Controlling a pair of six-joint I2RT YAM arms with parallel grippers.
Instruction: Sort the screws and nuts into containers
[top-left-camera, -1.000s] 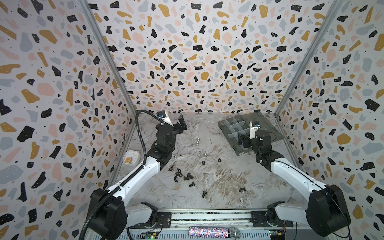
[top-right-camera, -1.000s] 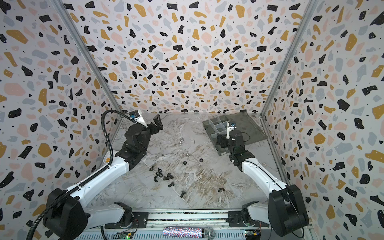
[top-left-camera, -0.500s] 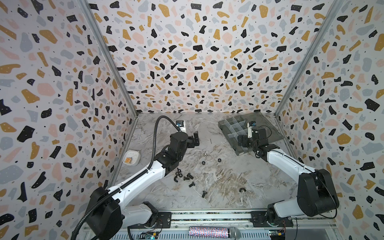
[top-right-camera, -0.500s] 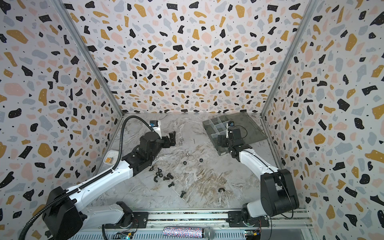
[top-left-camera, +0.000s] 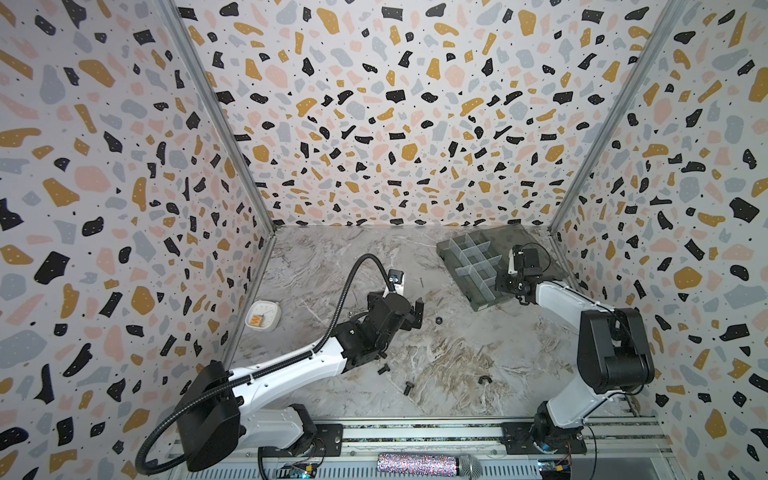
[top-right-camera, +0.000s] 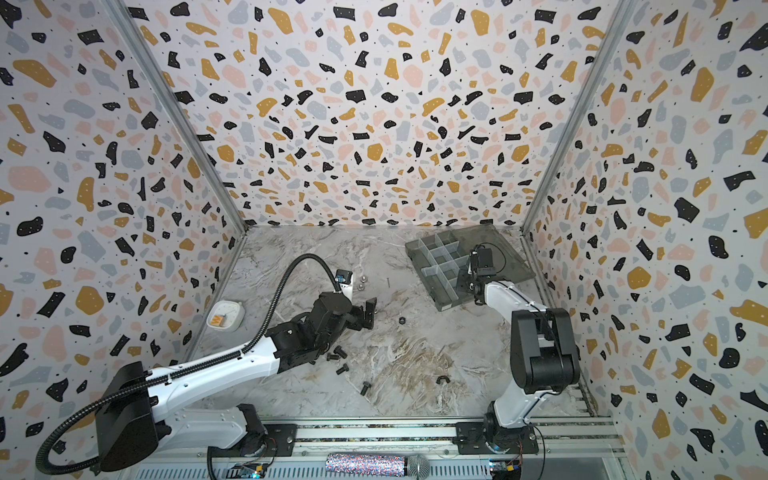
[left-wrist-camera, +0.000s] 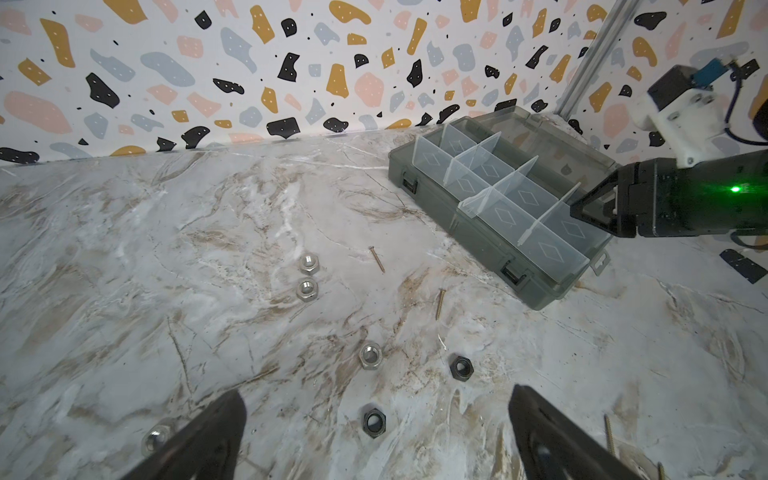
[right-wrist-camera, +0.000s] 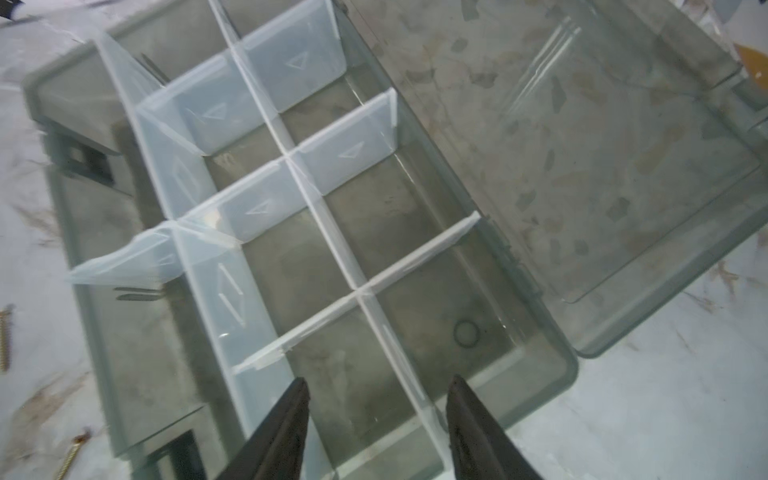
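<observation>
"Screws (left-wrist-camera: 377, 258) and nuts (left-wrist-camera: 308, 264): where are they?"

"Loose on the marble table (left-wrist-camera: 124, 249). The left wrist view shows 4 silver nuts and 2 black ones, with thin brass screws scattered among them. In both top views that patch sits near the centre, and short black bolts (top-right-camera: 343, 369) lie at lower centre beside the left arm."

"And the organiser box (left-wrist-camera: 469, 237)?"

"Upper right of both top views, its lid (right-wrist-camera: 582, 145) laid flat open on the table. Thin dark slivers in 1 compartment on the latch side may be screws; the right wrist view is too blurred there to be sure."

"Any writing?"

"Only raised diamond marks on the clear dividers (right-wrist-camera: 291, 58). The white dish (top-left-camera: 274, 309) by the left wall carries an orange mark, too small to read."

"The grippers?"

"Left gripper (left-wrist-camera: 376, 397): jaws spread wide and empty, with 1 black nut lying on the table between them. Right gripper (right-wrist-camera: 379, 381): jaws apart with nothing between them, above the box's lower right corner in both top views."
</observation>
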